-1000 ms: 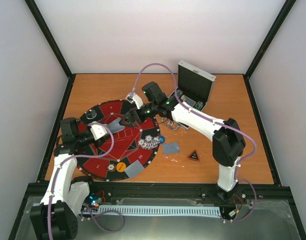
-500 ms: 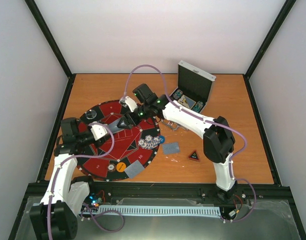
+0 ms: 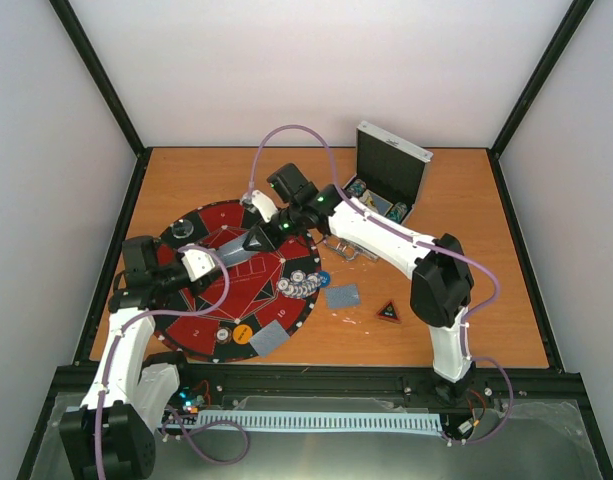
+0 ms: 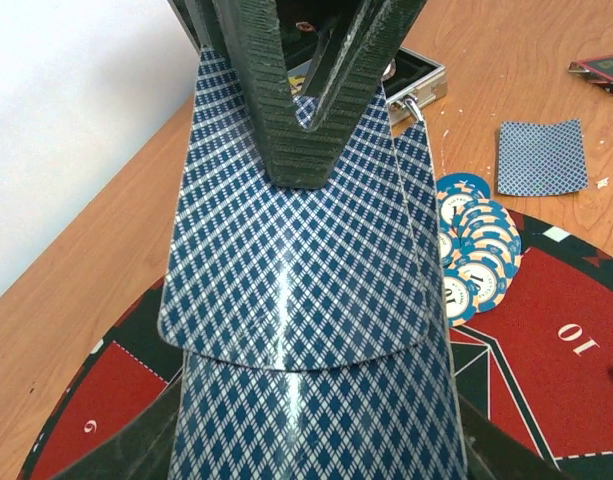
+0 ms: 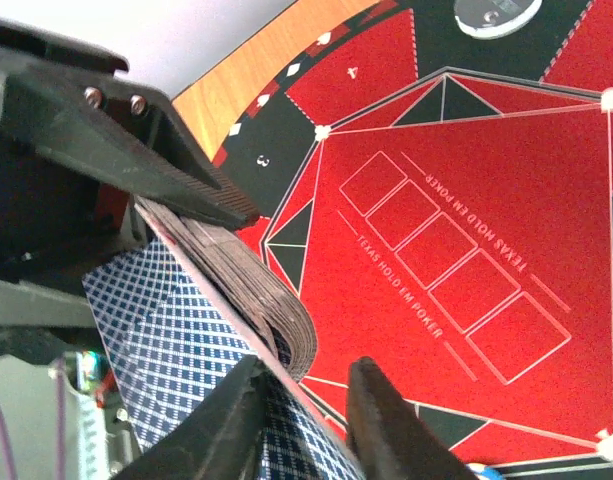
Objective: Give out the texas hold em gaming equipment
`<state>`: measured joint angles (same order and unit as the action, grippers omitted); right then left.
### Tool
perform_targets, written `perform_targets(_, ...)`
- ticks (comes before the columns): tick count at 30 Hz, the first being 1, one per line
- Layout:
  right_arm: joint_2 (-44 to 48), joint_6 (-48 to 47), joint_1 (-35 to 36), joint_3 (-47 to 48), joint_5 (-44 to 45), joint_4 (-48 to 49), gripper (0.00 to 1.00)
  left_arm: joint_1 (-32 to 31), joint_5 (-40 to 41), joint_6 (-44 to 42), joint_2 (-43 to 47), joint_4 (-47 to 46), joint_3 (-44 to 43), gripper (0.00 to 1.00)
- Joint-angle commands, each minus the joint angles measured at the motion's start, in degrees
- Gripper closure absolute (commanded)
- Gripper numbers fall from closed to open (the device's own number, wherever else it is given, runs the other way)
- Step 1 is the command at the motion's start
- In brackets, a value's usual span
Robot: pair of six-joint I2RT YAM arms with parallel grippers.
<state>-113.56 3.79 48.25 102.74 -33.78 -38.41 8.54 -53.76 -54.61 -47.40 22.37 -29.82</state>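
Observation:
My left gripper (image 3: 218,260) is shut on a deck of blue-backed playing cards (image 4: 306,300), held over the mat. The top card is slid forward. My right gripper (image 3: 256,240) reaches in from the far side. Its fingers (image 5: 386,420) straddle that top card (image 5: 176,320). One finger touches the card and a small gap shows at the other. Poker chips (image 3: 301,283) lie fanned on the mat's right edge. A single card (image 3: 342,295) lies on the wood and another (image 3: 268,340) on the mat's near rim. The black-red triangle marker (image 3: 388,312) sits to the right.
The round red-and-black mat (image 3: 201,330) covers the table's left half, with a yellow disc (image 3: 243,334) and a clear disc (image 3: 184,230) on it. The silver case (image 3: 389,180) stands open at the back right. Black frame rails border the table.
My right gripper has stayed at the deck's far end, and its wide jaws have narrowed around the top card. The left arm has stayed put with the deck.

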Motion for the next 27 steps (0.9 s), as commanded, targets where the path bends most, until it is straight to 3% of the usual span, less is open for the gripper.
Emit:
perform_targets(1, 2.17, -0.90, -0.13, 1.73, 0.04, -3.25, 0.82, -0.19, -2.42, -1.39, 0.85, -1.72, -0.67, 0.56)
perform_targets(7, 3.45, -2.81, -0.41, 2.88, 5.15, -8.17, 0.96, -0.19, -1.97, -1.55, 0.93, -1.39, -0.58, 0.56)
perform_targets(19, 10.85, -3.98, -4.41, 2.53, 7.54, -11.63, 0.97, -0.25, -1.90, -0.54, 0.98, -1.77, -0.50, 0.56)
perform_targets(27, 20.22, -0.49, -10.85, -19.32, -2.19, -4.13, 0.97, -0.20, -0.94, 7.30, 1.12, -7.44, -0.22, 0.56)
